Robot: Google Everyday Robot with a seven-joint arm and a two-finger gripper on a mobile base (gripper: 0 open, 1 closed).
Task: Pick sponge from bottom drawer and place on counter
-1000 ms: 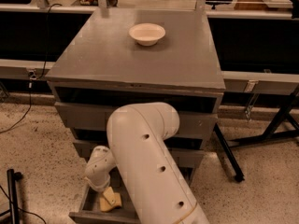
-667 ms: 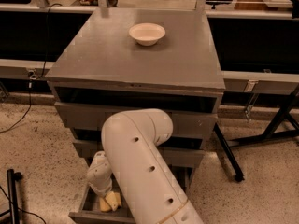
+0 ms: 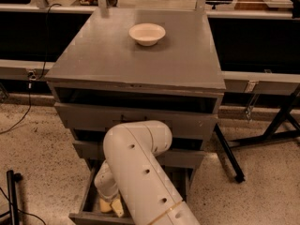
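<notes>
The pale yellow sponge (image 3: pixel 116 207) lies at the front left of the pulled-out bottom drawer (image 3: pixel 89 217), right beneath the gripper (image 3: pixel 108 199) that reaches down into it, though whether it grips the sponge I cannot tell, and a white bowl (image 3: pixel 147 33) sits up on the counter (image 3: pixel 117 62).

Sponge (image 3: pixel 117 208) in open bottom drawer (image 3: pixel 87 198), at tool (image 3: pixel 110 201).

white bowl (image 3: pixel 147 33) upright | black cable (image 3: pixel 29 97) left | speckled floor (image 3: pixel 262 191)
</notes>
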